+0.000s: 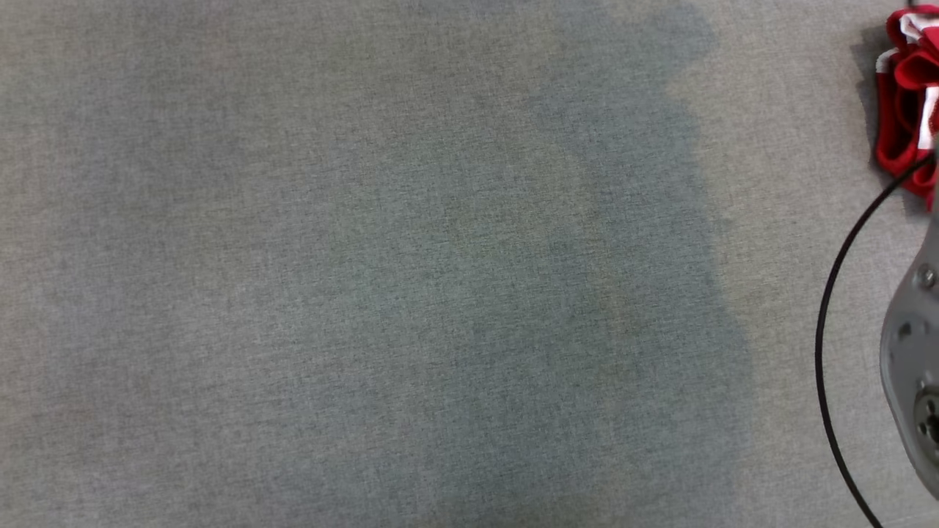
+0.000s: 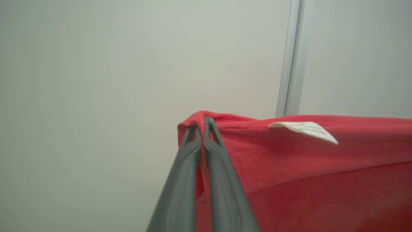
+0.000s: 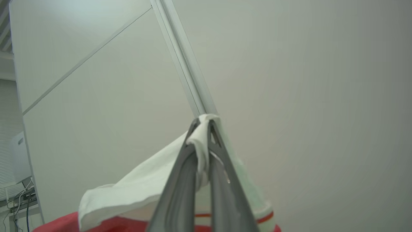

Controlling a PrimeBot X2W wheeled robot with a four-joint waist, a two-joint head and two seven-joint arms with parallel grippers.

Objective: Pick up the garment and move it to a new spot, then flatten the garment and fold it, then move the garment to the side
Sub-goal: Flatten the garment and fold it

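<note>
The garment is red with white trim and hangs bunched at the far right edge of the head view, above the grey cloth surface. In the left wrist view my left gripper is shut on a red corner of the garment, which carries a white label. In the right wrist view my right gripper is shut on a white band of the garment, with red fabric below it. Both wrist views look up at a pale wall.
A pale grey forearm and a black cable run along the right edge of the head view. A pale wall with a metal strip stands behind the raised garment. Some equipment and cables sit at the far left.
</note>
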